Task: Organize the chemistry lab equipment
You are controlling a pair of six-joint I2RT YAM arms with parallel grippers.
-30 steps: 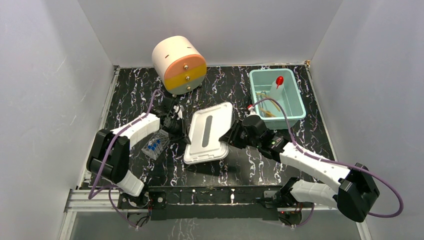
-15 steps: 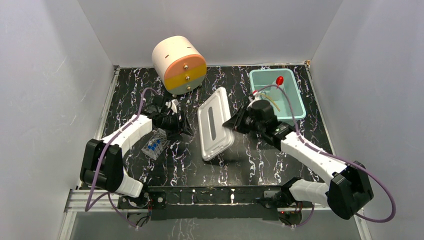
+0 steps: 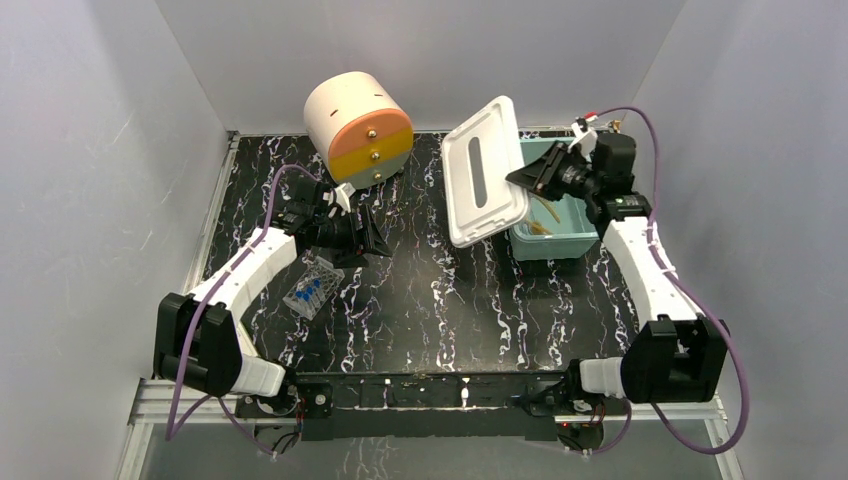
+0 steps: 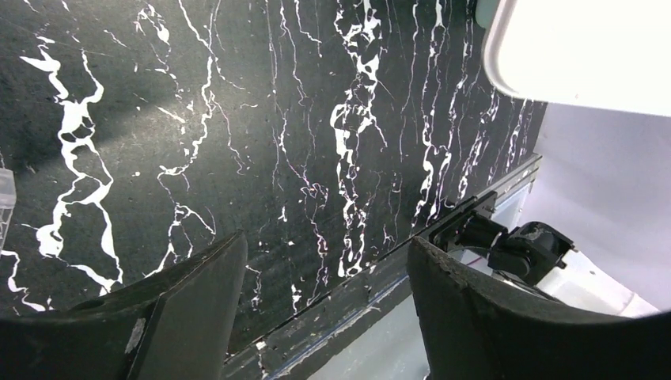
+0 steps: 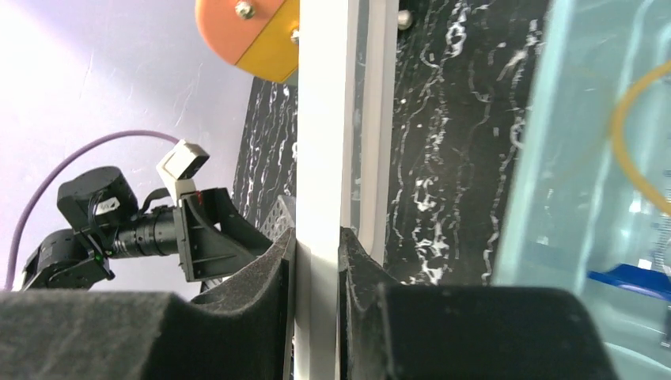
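Note:
My right gripper is shut on the edge of the white lid, which it holds tilted on edge in the air over the left side of the teal bin. In the right wrist view the lid is pinched between both pads, with my gripper around its rim. A tan tubing loop lies in the bin. My left gripper hangs open and empty over the table. The clear tube rack with blue-capped test tubes stands just below it.
The cream, orange and yellow drum-shaped drawer unit stands at the back, left of the lid. The lid's corner shows at the top right of the left wrist view. Grey walls close in both sides.
The left gripper opened, let go of the lid and rose a little. The right gripper carried the lid up and to the right, from the table's middle to the bin.

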